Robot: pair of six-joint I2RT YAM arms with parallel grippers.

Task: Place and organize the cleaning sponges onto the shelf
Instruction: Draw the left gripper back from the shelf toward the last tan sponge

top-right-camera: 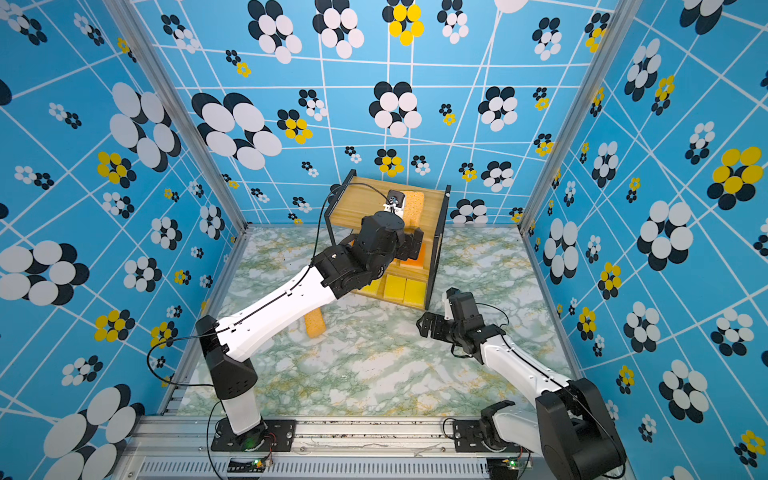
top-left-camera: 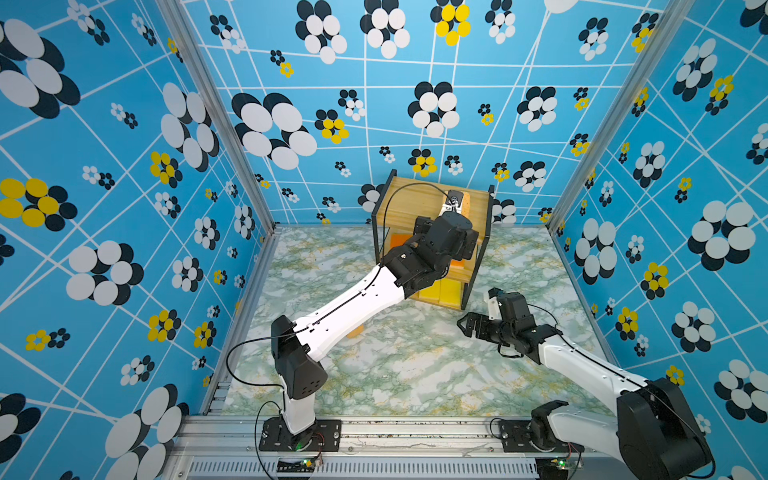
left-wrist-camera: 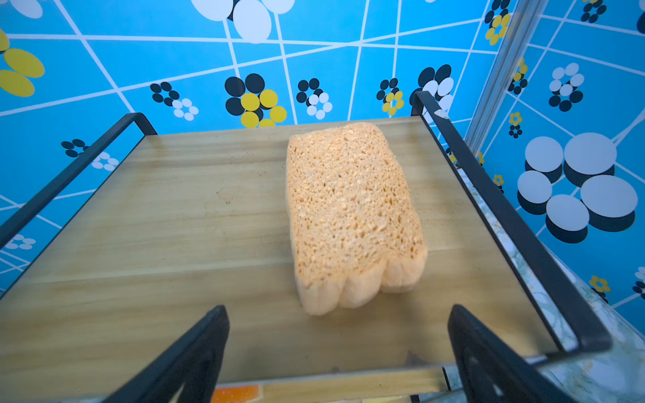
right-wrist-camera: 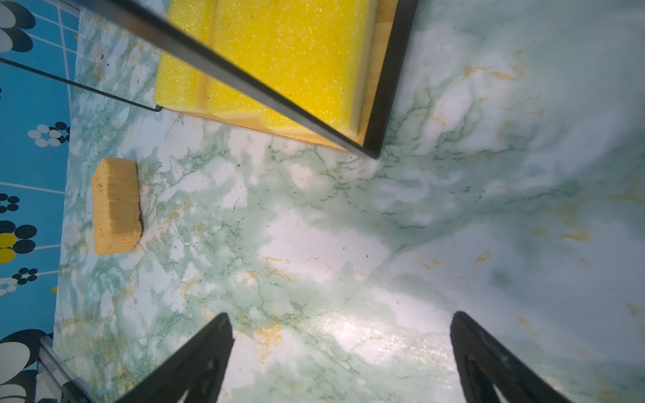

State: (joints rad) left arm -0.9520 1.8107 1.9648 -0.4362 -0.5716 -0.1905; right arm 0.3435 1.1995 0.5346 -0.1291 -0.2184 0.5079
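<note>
Gaping empty at the front edge of the shelf's [top-right-camera: 437,249] top board [left-wrist-camera: 174,209], the left gripper [left-wrist-camera: 338,308] faces a tan sponge [left-wrist-camera: 349,209] lying by the board's right edge. The right gripper [right-wrist-camera: 340,315], jaws equally apart, hangs over the table [right-wrist-camera: 349,244]. The second tan sponge [right-wrist-camera: 117,206], toward the table's left edge, looks light and squashy, so pinch its long sides.

Blue floral walls [top-left-camera: 104,166] w/ green-marble floor [top-left-camera: 395,374]

A tan sponge [right-wrist-camera: 117,206] lies alone on the marbled table [right-wrist-camera: 314,244], near the frame's edge. Yellow sponges [right-wrist-camera: 296,52] sit on the shelf [right-wrist-camera: 387,76] by the frame's corner.
</note>
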